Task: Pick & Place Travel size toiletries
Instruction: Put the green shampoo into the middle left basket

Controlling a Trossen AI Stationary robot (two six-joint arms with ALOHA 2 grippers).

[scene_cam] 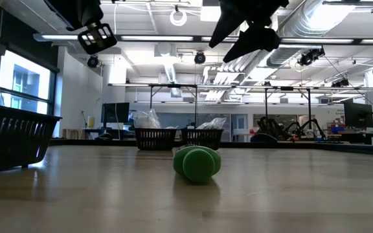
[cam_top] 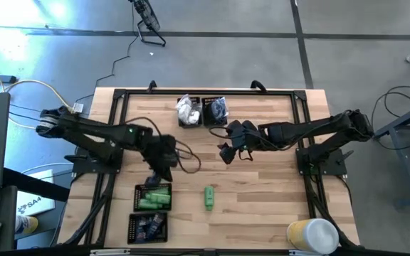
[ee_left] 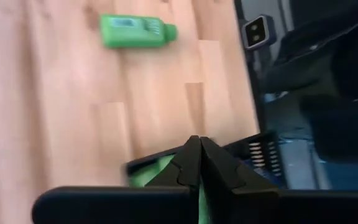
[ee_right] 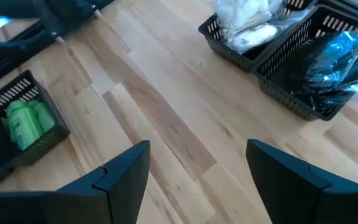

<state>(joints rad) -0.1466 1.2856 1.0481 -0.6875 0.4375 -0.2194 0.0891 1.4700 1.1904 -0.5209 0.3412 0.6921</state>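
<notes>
Lying alone on the bare wood, a green tube (cam_top: 209, 197) sits near the middle of the table's front half, apart from every tray; in the low view it shows end-on (scene_cam: 197, 162), resting flat. Just beside it toward the left edge stands a black mesh tray (cam_top: 153, 197) with more green tubes (ee_right: 27, 123) inside, and in front of that, close to the front-left corner, a second tray (cam_top: 147, 225) holds dark navy tubes. Two more trays stand side by side against the back edge — one with white crinkly packets (cam_top: 187, 109), the other with dark pieces in clear bags (cam_top: 216, 109).

The left gripper (cam_top: 153, 177) hangs over the back rim of the tray of green tubes, its fingers (ee_left: 199, 163) pressed together with nothing between them. The left wrist view looks past those joined tips to the tray's rim and to the lone green tube farther off on the wood.

The right gripper (cam_top: 226, 153) hangs above the table's centre, raised off the wood, its fingers (ee_right: 128, 163) spread wide and holding nothing — bare planks show in the gap.

A yellow-and-white cup (cam_top: 312, 235) stands near the front-right corner.
</notes>
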